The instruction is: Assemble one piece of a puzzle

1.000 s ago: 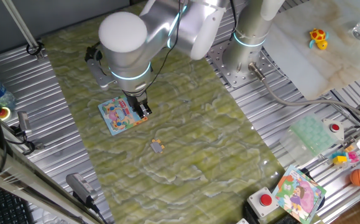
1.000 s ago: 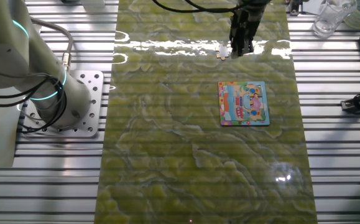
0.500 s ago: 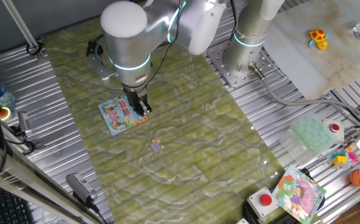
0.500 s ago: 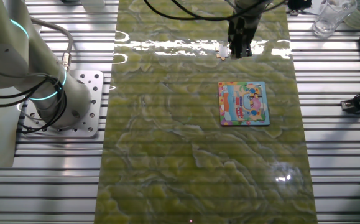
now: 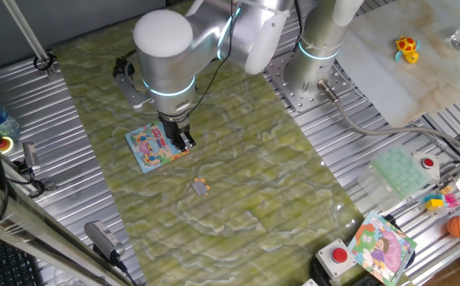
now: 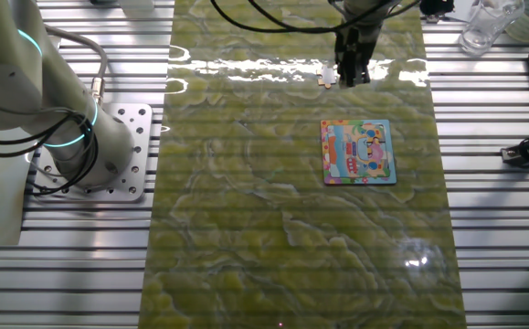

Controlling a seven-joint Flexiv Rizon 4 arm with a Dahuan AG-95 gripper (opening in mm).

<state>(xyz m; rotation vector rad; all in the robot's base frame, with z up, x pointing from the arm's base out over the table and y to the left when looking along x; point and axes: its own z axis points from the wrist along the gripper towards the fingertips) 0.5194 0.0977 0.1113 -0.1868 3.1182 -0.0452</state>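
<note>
The piece (image 5: pixel 201 187) is a tiny greyish bit with orange-yellow marks, lying loose on the green mat; it also shows in the other fixed view (image 6: pixel 326 78). The puzzle (image 5: pixel 155 146) is a small square board with a light blue border and lies flat on the mat; it also shows in the other fixed view (image 6: pixel 358 152). My gripper (image 5: pixel 183 143) hangs above the mat with black fingers pointing down. In the other fixed view the gripper (image 6: pixel 352 77) is just right of the piece, clear of the board. Its fingers stand slightly apart and hold nothing.
The arm's base (image 5: pixel 313 75) stands at the mat's far side. A larger cartoon-girl board (image 5: pixel 382 246), red buttons (image 5: pixel 339 256), an orange ball (image 5: pixel 459 227) and a green tray (image 5: pixel 399 171) lie at the right. A yellow toy (image 5: pixel 407 48) sits on the white sheet.
The arm's big joint has shifted a little to the right in one fixed view but the gripper has hardly moved. The piece and the board have not moved.
</note>
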